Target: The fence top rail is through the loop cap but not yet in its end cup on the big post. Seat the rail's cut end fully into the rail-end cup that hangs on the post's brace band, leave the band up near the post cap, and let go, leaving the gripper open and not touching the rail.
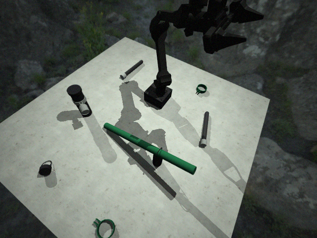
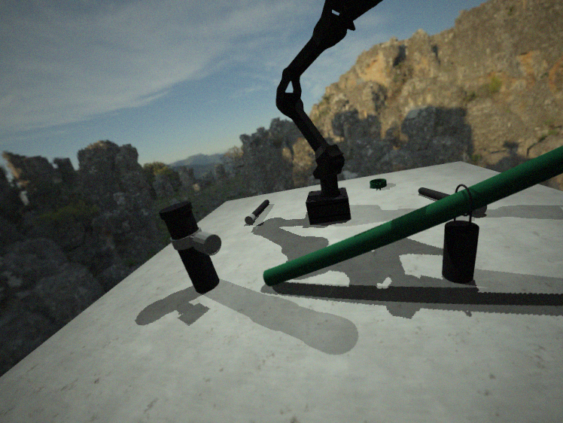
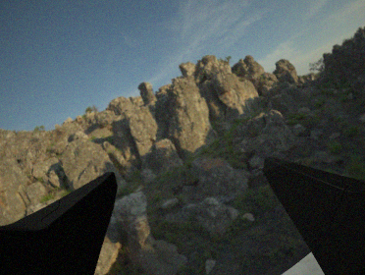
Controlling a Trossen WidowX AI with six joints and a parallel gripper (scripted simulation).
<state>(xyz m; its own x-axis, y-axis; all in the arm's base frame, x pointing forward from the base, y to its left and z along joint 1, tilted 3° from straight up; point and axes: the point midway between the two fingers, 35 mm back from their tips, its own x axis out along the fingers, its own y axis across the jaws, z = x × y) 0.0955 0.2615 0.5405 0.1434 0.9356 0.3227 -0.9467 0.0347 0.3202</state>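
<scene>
Pale concrete slab [image 1: 64, 158] among rocky hills; gripper [image 1: 247, 26] spread wide, holding nothing

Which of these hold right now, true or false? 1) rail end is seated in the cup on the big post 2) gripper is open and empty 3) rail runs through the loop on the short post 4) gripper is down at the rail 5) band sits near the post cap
1) False. The green rail's lower end rests on the table, apart from the rail-end cup on the big post.
2) True. The gripper has its fingers spread wide with nothing between them.
3) True. The rail passes through the loop cap on the short post.
4) False. The gripper is high above the table, off beyond the arm's base, and the wrist view shows only rocks and sky.
5) True. The brace band sits high on the big post, just under its cap.
</scene>
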